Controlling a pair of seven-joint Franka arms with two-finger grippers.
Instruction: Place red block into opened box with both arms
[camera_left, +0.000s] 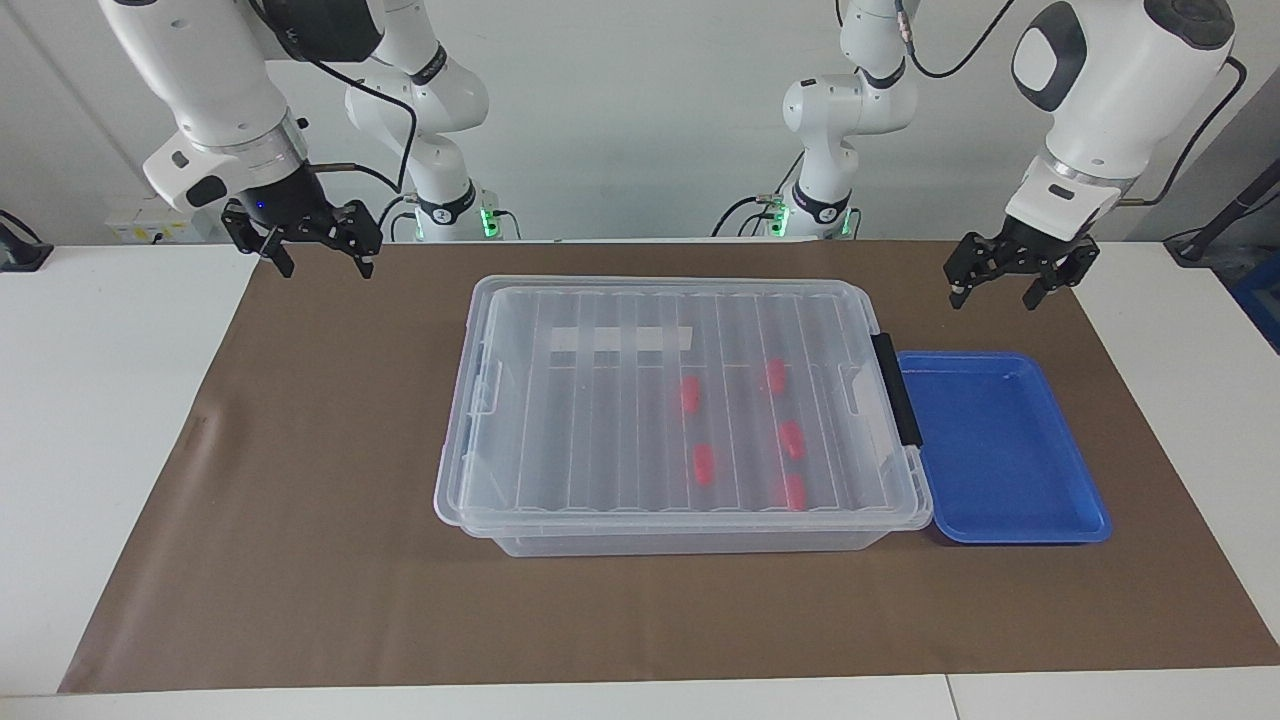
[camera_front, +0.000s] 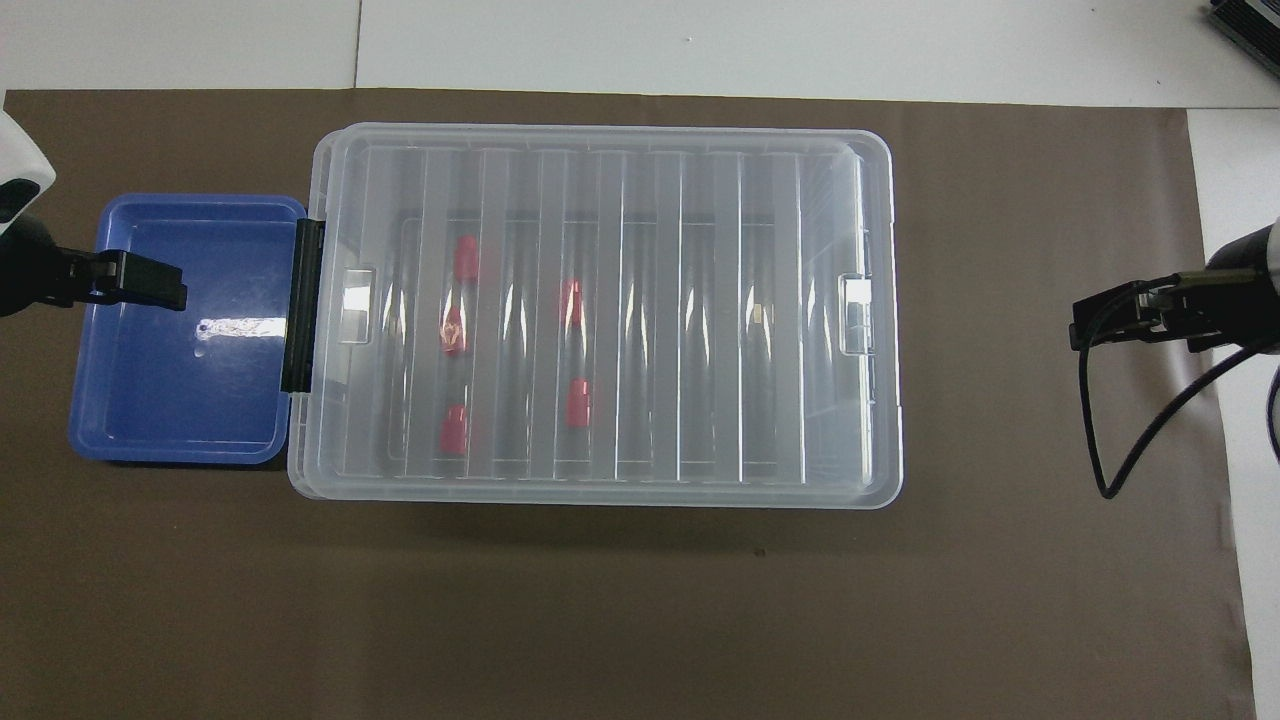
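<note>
The box (camera_left: 680, 410) (camera_front: 600, 310) stands mid-table with its ribbed clear lid lying on it and a black handle at the left arm's end. Several red blocks (camera_left: 704, 464) (camera_front: 577, 402) lie inside, seen through the lid, in the half toward the left arm. My left gripper (camera_left: 993, 298) (camera_front: 150, 285) hangs open and empty in the air over the mat and the blue tray's edge. My right gripper (camera_left: 329, 268) (camera_front: 1090, 330) hangs open and empty over the mat at the right arm's end, well away from the box.
A shallow blue tray (camera_left: 1000, 450) (camera_front: 180, 400) sits against the box's handle end with nothing in it. A brown mat (camera_left: 300, 500) covers the white table. A black cable (camera_front: 1110, 440) loops down from the right gripper.
</note>
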